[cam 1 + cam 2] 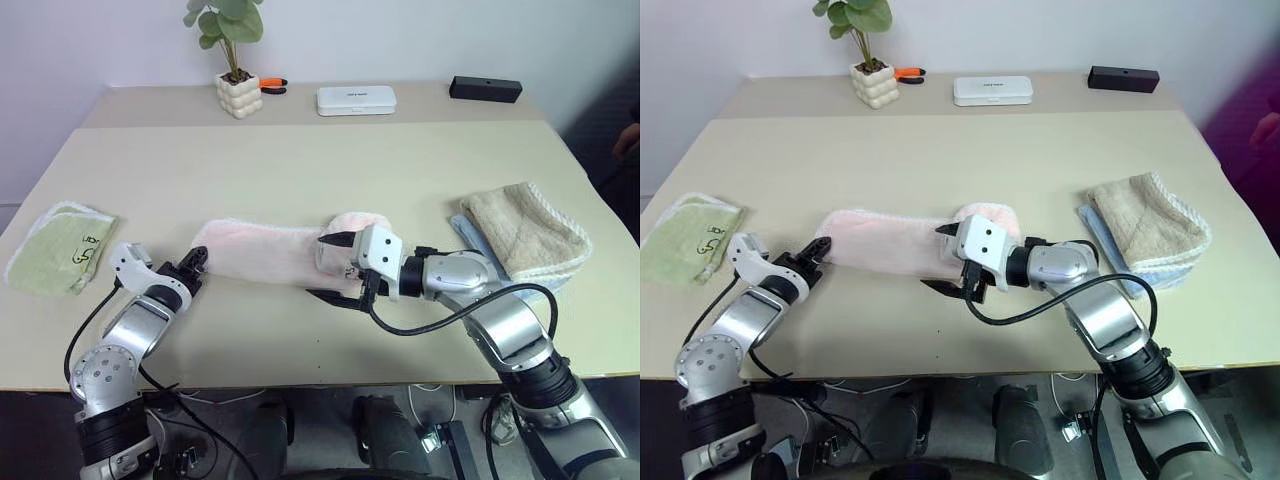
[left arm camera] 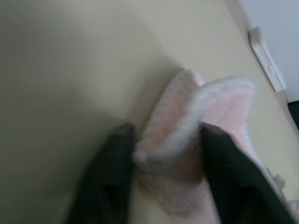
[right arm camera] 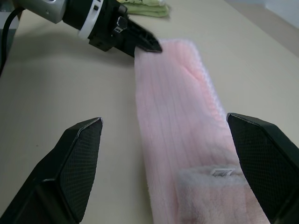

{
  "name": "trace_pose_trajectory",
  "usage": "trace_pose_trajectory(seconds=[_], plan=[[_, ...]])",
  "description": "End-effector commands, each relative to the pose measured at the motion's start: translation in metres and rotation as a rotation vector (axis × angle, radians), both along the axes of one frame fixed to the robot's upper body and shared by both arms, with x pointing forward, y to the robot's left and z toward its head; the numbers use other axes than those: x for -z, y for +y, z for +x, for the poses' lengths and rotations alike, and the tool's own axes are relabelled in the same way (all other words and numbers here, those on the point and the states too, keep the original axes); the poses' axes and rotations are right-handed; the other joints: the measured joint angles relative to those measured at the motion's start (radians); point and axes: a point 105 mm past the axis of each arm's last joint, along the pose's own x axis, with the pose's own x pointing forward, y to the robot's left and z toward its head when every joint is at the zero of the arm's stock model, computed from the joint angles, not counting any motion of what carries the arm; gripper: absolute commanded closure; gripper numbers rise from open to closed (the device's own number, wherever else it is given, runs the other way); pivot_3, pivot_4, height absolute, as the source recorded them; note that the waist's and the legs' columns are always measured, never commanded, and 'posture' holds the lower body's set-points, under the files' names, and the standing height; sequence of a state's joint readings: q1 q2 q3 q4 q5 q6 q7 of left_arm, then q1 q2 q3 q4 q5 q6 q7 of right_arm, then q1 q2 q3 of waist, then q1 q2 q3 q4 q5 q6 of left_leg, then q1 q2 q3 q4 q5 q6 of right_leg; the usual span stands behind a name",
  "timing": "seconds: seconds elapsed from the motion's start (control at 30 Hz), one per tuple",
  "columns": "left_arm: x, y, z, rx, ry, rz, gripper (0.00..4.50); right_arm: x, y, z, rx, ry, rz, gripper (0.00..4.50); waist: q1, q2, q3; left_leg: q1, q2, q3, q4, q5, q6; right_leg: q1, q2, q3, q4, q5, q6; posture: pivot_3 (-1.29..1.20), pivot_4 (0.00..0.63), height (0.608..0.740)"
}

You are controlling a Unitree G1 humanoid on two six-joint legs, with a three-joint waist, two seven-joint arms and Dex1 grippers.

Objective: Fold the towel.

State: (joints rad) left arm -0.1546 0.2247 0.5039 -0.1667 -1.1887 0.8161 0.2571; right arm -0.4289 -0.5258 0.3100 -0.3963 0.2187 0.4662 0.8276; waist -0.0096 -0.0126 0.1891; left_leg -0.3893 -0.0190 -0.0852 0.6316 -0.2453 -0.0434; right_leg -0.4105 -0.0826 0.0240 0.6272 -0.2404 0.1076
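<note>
The towel [image 1: 262, 250] lies as a long pale pink strip across the middle of the table [image 1: 300, 160], its right end folded over into a fluffy bump [image 1: 355, 222]. My left gripper [image 1: 197, 263] is at the strip's left end, closing on that end's corner. In the left wrist view the towel [image 2: 187, 121] bunches between the two black fingers [image 2: 114, 158]. My right gripper [image 1: 329, 268] stands open and points left over the towel's right part. Its fingers [image 3: 79, 158] spread wide on either side of the towel [image 3: 173, 107] without touching it.
A light green towel [image 1: 58, 248] lies at the table's left edge. A beige towel [image 1: 525, 230] rests on a pale blue one at the right. Along the back stand a potted plant [image 1: 238, 95], a white box [image 1: 356, 99] and a black box [image 1: 485, 88].
</note>
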Motion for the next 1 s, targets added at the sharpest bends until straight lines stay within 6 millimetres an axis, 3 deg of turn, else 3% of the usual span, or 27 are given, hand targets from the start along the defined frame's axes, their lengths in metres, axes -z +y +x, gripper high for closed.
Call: trace_pose_trajectory(seconds=[0.03,0.1,0.3,0.4,0.43,0.53,0.6,0.73,1.0], plan=[[-0.013,0.001,0.002,0.004,-0.063,0.002,4.47,-0.011,0.0,-0.006,-0.001,-0.036,0.021,0.12,-0.001,-0.001,0.001,0.0,0.0,0.0,0.0,0.0,0.0,0.0,0.0,0.0,0.0,0.0,0.0,0.0,0.15,0.738],[-0.025,0.007,0.003,-0.015,-0.123,0.015,4.47,-0.011,-0.001,-0.005,0.004,-0.035,0.02,0.12,-0.002,-0.002,0.001,0.0,0.0,0.0,0.0,0.0,0.0,0.0,0.0,0.0,0.0,0.0,0.0,0.0,0.15,0.738],[-0.088,0.052,0.002,-0.103,-0.355,0.189,4.47,-0.01,-0.008,-0.003,0.026,-0.029,0.005,0.12,-0.004,-0.004,0.002,-0.001,0.0,0.0,-0.001,0.0,0.0,-0.001,0.0,0.0,0.0,0.0,-0.001,0.0,0.15,0.738],[-0.117,0.048,0.002,-0.013,-0.451,0.331,4.47,-0.009,-0.011,-0.001,0.032,-0.028,-0.002,0.12,-0.004,-0.004,0.002,-0.001,0.0,0.0,-0.001,0.0,0.0,-0.001,0.0,0.0,-0.001,0.0,-0.001,0.0,0.15,0.738],[-0.126,0.039,0.002,0.037,-0.487,0.364,4.47,-0.009,-0.011,-0.001,0.034,-0.029,-0.003,0.12,-0.003,-0.004,0.002,-0.001,0.0,0.0,-0.001,0.0,0.0,-0.001,0.0,0.0,-0.002,0.0,-0.001,0.0,0.15,0.738],[-0.144,-0.011,-0.001,0.278,-0.598,0.433,4.47,-0.007,-0.013,0.001,0.046,-0.028,-0.005,0.12,0.001,-0.004,0.002,-0.002,0.0,0.0,-0.001,0.0,0.0,0.0,0.0,0.0,-0.005,0.0,-0.001,0.0,0.15,0.738],[-0.145,-0.034,-0.003,0.387,-0.628,0.455,4.47,-0.006,-0.013,0.001,0.052,-0.027,-0.006,0.12,-0.001,-0.004,0.002,-0.002,0.0,0.0,-0.001,0.0,0.0,0.002,0.0,0.0,-0.008,0.0,-0.001,0.0,0.15,0.738],[-0.132,-0.118,-0.018,0.745,-0.686,0.499,4.47,-0.001,-0.018,0.004,0.086,-0.02,-0.007,0.12,-0.001,-0.004,0.002,-0.003,0.0,0.001,-0.002,0.0,0.0,0.002,0.0,0.0,-0.011,0.001,-0.001,0.0,0.15,0.738],[-0.085,-0.167,-0.02,0.968,-0.625,0.516,4.47,0.008,-0.038,0.012,0.183,-0.034,-0.052,0.12,-0.005,-0.003,0.002,-0.002,0.0,0.001,-0.002,0.0,0.0,0.001,0.001,0.001,-0.01,0.001,0.0,0.0,0.15,0.738]])
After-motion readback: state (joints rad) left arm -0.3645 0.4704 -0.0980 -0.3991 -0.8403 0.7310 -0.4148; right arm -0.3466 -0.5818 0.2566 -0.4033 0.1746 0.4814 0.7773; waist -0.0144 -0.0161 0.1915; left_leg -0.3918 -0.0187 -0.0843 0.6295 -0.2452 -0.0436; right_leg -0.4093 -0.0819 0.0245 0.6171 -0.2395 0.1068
